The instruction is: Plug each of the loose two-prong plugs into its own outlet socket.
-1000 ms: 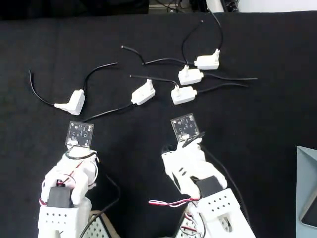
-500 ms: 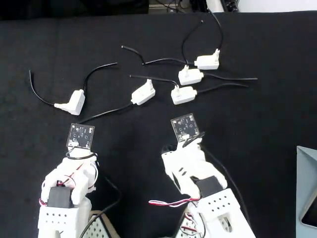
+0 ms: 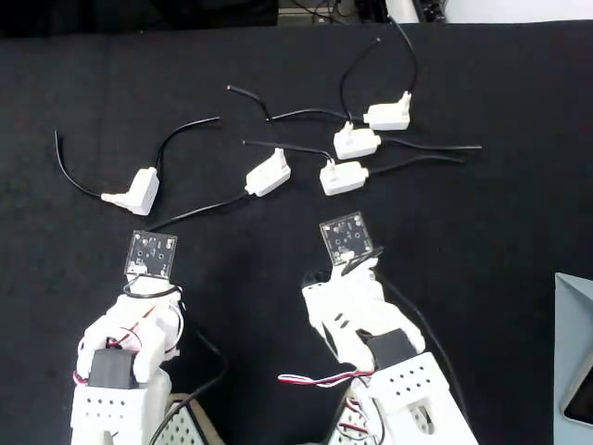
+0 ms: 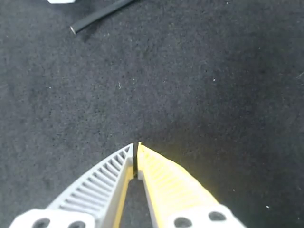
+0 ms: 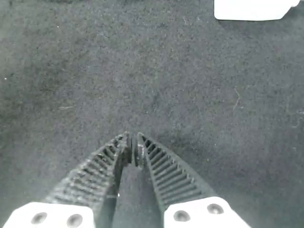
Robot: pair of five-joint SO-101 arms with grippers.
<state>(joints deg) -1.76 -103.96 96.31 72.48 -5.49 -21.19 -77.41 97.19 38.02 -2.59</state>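
Note:
Several white two-prong plugs with black cords lie loose on the black table. One plug (image 3: 134,192) is at the left, one (image 3: 268,173) in the middle, and three (image 3: 357,142) cluster at centre right. Both arms rest at the near edge. My left gripper (image 4: 137,145) is shut and empty over bare cloth, short of a cord end (image 4: 95,19). My right gripper (image 5: 132,137) is also shut and empty, and a white plug (image 5: 251,9) lies a little way ahead of it. In the high view a small camera board (image 3: 151,253) covers each gripper's tip.
A grey-blue object (image 3: 576,352) stands at the right edge of the table. Black cords trail across the far half, between and behind the plugs. The black cloth (image 3: 482,260) covers the whole table.
The left arm has drawn back very slightly toward the near edge. The right arm and the plugs have not moved.

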